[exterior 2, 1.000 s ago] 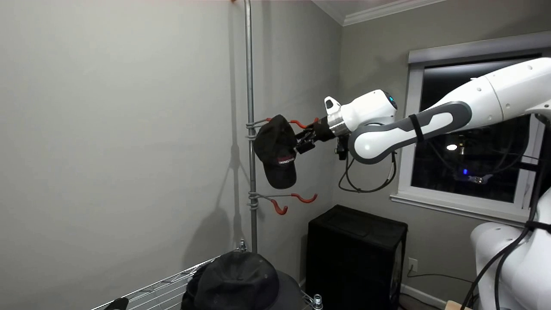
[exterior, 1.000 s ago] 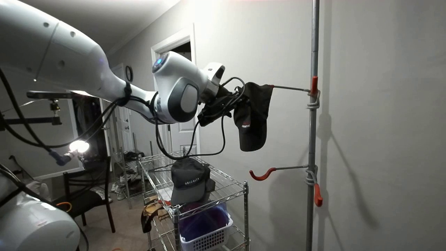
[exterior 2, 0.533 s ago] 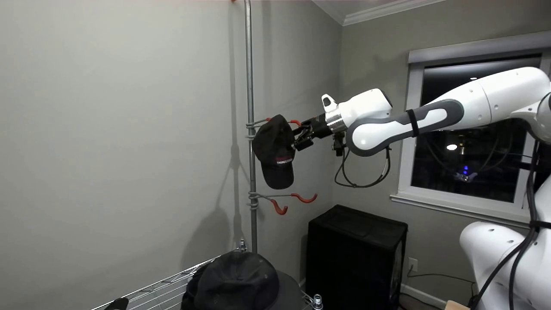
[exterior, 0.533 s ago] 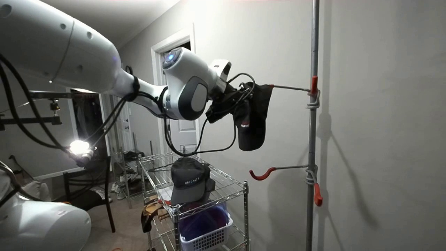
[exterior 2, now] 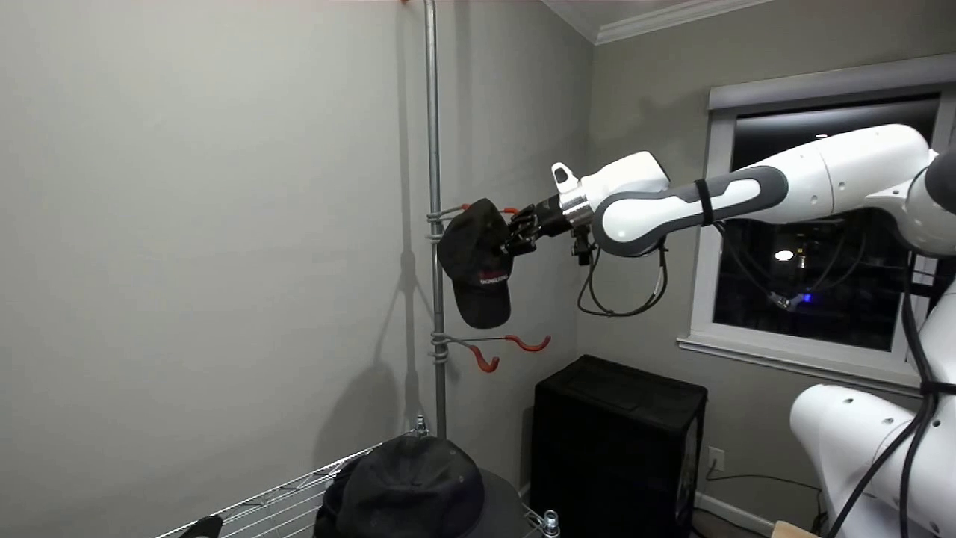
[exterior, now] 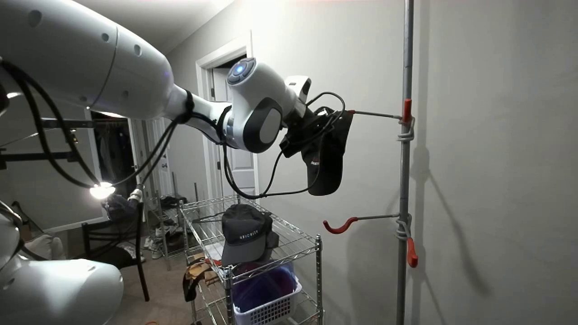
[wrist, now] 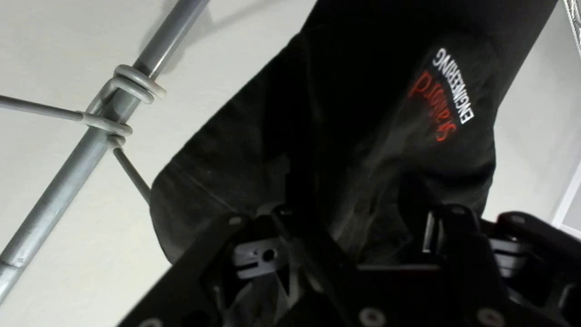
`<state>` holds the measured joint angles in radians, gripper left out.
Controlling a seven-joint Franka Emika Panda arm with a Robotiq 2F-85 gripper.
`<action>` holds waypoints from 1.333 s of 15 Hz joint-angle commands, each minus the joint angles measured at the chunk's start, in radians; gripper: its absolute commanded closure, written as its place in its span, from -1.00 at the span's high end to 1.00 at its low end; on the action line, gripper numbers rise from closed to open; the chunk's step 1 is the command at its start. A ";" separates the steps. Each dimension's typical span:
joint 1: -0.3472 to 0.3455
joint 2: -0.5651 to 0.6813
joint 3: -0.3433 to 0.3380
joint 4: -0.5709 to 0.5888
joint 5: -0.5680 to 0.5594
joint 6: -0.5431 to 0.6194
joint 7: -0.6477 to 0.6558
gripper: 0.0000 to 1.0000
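A black cap with red and white lettering hangs brim down by the upper hook of the metal pole. My gripper has its fingertips at the crown's side, overlapping the cap in that exterior view. Seen from the wrist, the dark cap fills the middle of the picture. There the gripper's fingers stand apart, partway in, with creased cap fabric in the gap. The pads blend into the black cloth, so I cannot tell whether they press on it. In an exterior view the camera mount and cables hide the fingertips.
The pole stands against the wall, with red-tipped lower hooks beneath the cap. A wire shelf bears a grey cap; a white basket sits lower. A black box is in the corner. Cables loop below the wrist.
The arm has advanced toward the pole and the gripper has come up against the cap. Its fingers have drawn partly together. The hanging cap has shifted only slightly.
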<state>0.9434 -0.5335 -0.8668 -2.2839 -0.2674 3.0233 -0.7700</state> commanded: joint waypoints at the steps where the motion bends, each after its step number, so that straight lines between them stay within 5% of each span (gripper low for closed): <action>1: 0.034 -0.001 -0.027 0.029 0.065 -0.033 -0.098 -0.48; 5: 0.055 0.010 -0.055 0.040 0.098 -0.046 -0.136 -0.95; 10: 0.043 -0.003 -0.055 0.041 0.120 -0.074 -0.150 -0.99; 20: -0.321 -0.122 0.289 -0.069 0.137 -0.206 -0.097 -0.99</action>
<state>0.7260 -0.5927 -0.6928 -2.2958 -0.1738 2.8546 -0.8596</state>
